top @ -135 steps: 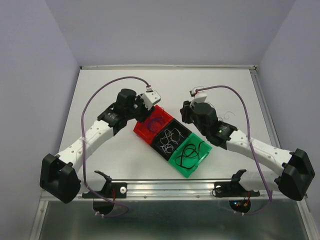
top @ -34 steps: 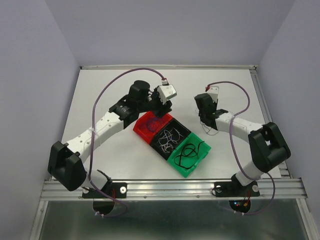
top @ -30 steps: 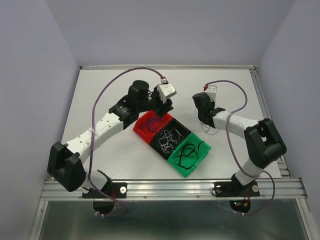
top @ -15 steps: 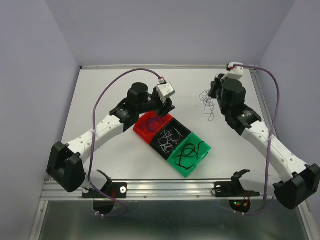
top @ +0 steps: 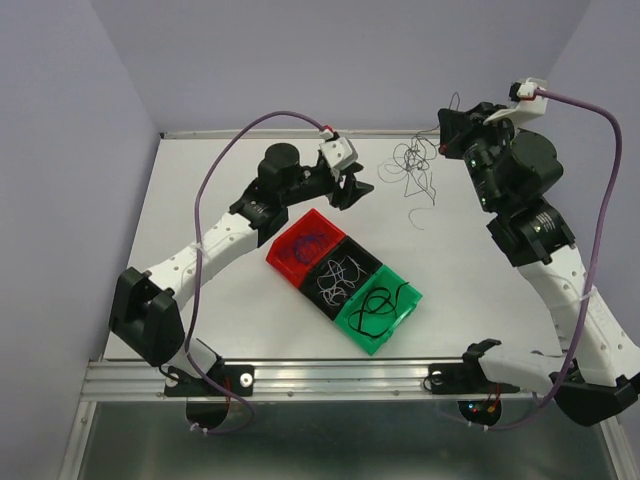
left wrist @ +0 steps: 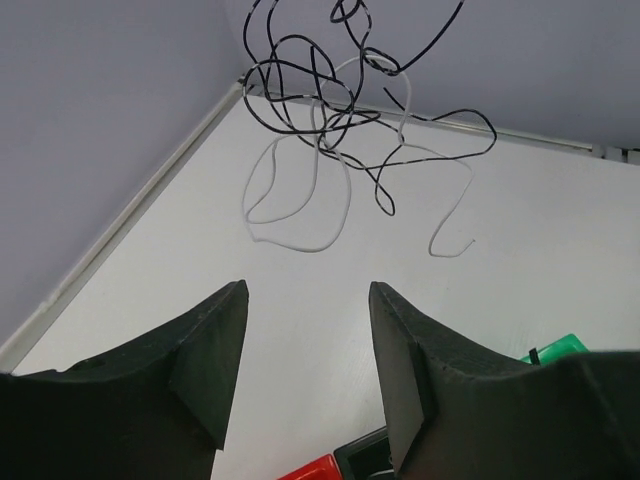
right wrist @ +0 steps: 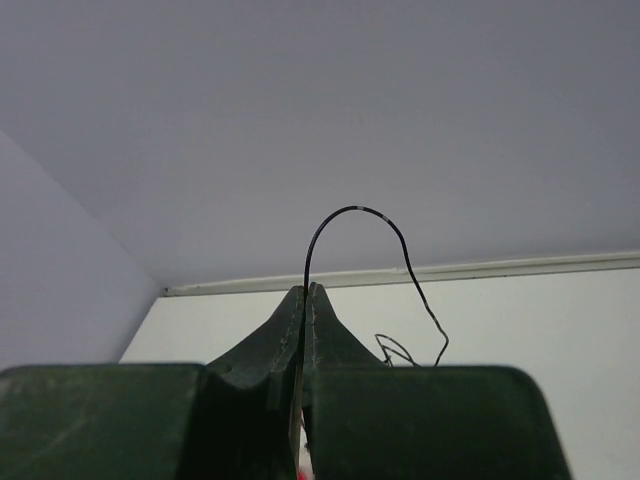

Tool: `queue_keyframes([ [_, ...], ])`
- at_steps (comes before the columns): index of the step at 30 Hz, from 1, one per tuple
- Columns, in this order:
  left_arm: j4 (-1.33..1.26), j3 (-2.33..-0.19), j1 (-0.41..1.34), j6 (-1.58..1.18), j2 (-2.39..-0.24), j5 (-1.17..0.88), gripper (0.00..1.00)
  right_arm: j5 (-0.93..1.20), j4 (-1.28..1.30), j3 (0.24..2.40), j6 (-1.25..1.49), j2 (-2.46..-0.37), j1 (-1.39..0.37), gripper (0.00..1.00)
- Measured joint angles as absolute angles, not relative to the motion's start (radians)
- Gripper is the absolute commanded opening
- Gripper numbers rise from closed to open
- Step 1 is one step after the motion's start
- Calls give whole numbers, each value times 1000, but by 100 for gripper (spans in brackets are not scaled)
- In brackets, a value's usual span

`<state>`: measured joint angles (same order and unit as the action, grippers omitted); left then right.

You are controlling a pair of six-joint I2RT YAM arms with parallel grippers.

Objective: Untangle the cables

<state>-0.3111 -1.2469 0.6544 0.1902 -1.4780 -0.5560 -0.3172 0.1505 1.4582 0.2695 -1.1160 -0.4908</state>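
My right claw, now pressed together on a black cable, has risen from lower above the desk to high over the far edge, so the black-and-white tangle hangs clear below it, ahead of my spread left claw, ready, I judge, for pulling strands apart.
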Motion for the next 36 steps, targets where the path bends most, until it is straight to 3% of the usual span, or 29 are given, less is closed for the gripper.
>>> queue_keyframes([
  [7,-440,-1223,654,178,-1518,-629,64,-257,173,1458,303,-1113,-491,0],
  [14,-540,-1118,655,350,-1523,-690,66,-187,189,1467,342,-1127,-491,1],
  [27,-956,-761,675,851,-1501,-620,67,-88,211,1551,396,-1152,-491,1],
  [36,-1127,-756,675,913,-1505,-574,67,-54,222,1551,406,-1154,-491,0],
])
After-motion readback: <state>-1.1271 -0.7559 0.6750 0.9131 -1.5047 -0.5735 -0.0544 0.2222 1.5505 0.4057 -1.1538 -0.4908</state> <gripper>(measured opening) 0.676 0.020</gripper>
